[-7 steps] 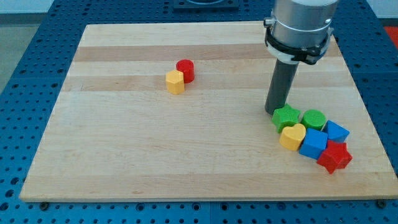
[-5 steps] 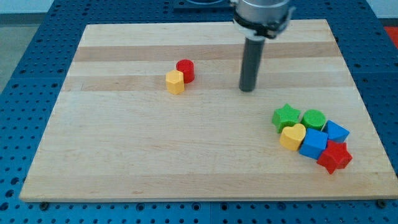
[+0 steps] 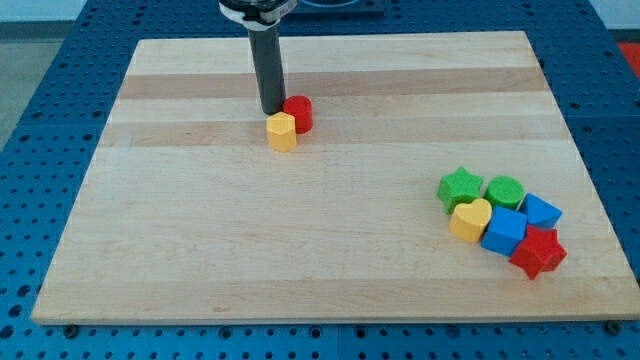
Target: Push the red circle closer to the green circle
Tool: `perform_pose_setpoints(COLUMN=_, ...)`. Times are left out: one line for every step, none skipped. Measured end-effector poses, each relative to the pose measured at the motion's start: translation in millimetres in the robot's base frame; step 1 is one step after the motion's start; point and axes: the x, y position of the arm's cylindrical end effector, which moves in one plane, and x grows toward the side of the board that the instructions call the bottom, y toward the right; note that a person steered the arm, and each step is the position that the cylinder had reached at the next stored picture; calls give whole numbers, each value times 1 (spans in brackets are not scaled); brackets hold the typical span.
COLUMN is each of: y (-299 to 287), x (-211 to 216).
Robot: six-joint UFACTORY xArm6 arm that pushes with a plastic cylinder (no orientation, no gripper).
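Note:
The red circle sits on the wooden board, left of centre near the view's top. A yellow hexagon touches its lower left. My tip stands just left of the red circle and just above the yellow hexagon, close to or touching both. The green circle sits far off at the view's right, in a cluster of blocks.
The cluster at the right holds a green star, a yellow heart, a blue cube, a second blue block and a red star. The board's right edge runs close beside it.
My tip has swept from beside the green star at the right, up and left across the board, to just left of the red circle. No block has moved.

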Motion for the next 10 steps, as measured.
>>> perform_pose_setpoints(y=19, x=0)
perform_pose_setpoints(y=47, x=0)
perform_pose_setpoints(y=80, x=2)
perform_pose_setpoints(y=82, x=7)
perform_pose_setpoints(y=58, x=14)
perform_pose_setpoints(y=48, x=33)
perform_pose_setpoints(y=57, x=35)
perform_pose_setpoints(y=80, x=35)
perform_pose_setpoints(y=110, x=36)
perform_pose_setpoints(y=132, x=44)
